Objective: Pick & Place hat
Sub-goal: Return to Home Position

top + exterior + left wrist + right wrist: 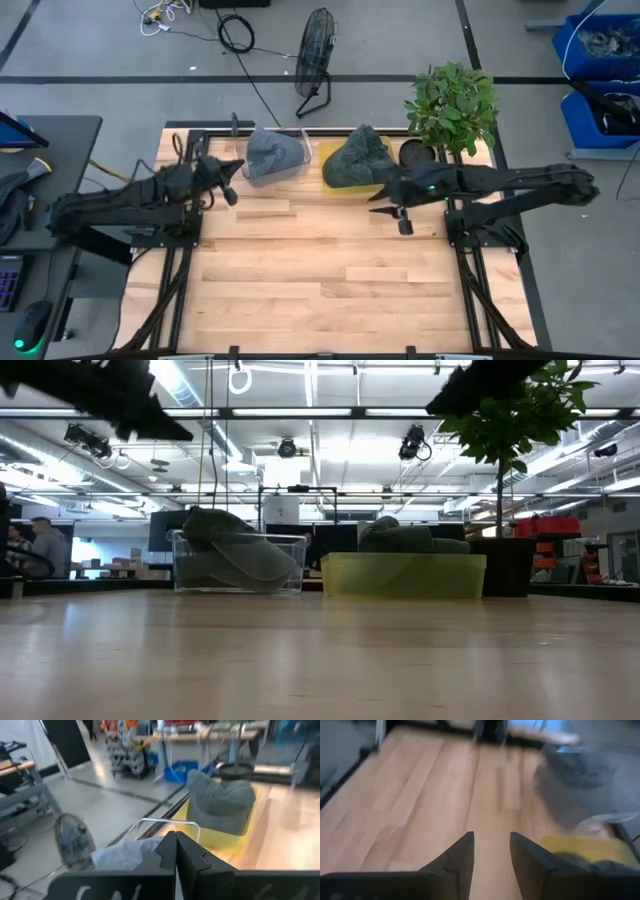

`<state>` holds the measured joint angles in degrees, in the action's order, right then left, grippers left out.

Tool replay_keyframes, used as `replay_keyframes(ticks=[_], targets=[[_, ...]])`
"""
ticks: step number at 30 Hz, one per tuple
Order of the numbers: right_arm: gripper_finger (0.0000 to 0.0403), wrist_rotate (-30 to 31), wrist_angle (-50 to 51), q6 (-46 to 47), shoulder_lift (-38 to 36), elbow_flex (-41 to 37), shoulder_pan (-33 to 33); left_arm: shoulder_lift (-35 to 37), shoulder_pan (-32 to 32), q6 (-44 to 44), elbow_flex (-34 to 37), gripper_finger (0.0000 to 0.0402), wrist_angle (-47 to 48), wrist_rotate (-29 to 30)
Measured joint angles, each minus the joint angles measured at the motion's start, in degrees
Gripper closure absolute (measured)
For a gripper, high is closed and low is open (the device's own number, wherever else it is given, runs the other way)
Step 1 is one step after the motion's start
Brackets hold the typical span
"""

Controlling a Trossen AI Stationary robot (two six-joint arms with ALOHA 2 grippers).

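A light grey hat rests in a clear bin at the table's far edge. A dark grey-green hat sits piled in a yellow bin right of it. My left gripper hangs in the air just left of the clear bin, its fingers shut, with the grey hat below and beyond them. My right gripper hovers at the yellow bin's near right corner, open, holding nothing. In the low view both arms stay well above the table.
A potted plant stands at the far right corner, next to the yellow bin. A floor fan and cables lie beyond the table. The wooden tabletop stretches toward the near edge with nothing on it.
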<state>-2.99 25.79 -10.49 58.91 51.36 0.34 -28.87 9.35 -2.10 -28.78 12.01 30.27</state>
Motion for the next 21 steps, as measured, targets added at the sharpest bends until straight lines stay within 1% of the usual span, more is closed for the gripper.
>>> replay_keyframes(ticks=[4, 7, 9, 10, 11, 13, 16, 21], targets=[[0.0273, -0.9, -17.8, 2.8, -7.9, -13.7, -2.3, 4.1, -2.3, -0.2, 13.1, 0.0399, -14.7, -0.1], [0.0273, -4.2, -30.2, 7.3, -11.5, -23.0, -3.6, 5.8, -3.1, 1.7, 21.4, 0.0399, -29.2, -0.1], [0.0273, -6.8, -37.9, 10.4, -12.8, -28.3, -4.1, 6.2, -3.4, 1.7, 25.8, 0.0399, -39.6, 0.0], [0.0273, -7.3, -41.0, 11.6, -13.4, -30.3, -4.2, 6.2, -3.5, 1.3, 27.6, 0.0399, -43.7, 0.0], [0.0273, -7.3, -43.4, 12.4, -13.9, -32.0, -4.3, 6.1, -3.5, 0.7, 28.3, 0.0399, -45.5, 0.1], [0.0273, -6.6, -44.9, 13.3, -15.4, -34.5, -4.6, 6.5, -3.6, -0.3, 28.1, 0.0399, -45.8, 0.9], [0.0273, -5.8, -43.9, 14.5, -18.8, -36.1, -5.1, 7.0, -3.6, -1.8, 27.6, 0.0399, -46.7, 1.2], [0.0273, -6.0, -37.4, 11.9, -27.6, -36.6, -5.1, 8.8, -3.8, -1.4, 27.8, 0.0399, -46.2, 1.1]])
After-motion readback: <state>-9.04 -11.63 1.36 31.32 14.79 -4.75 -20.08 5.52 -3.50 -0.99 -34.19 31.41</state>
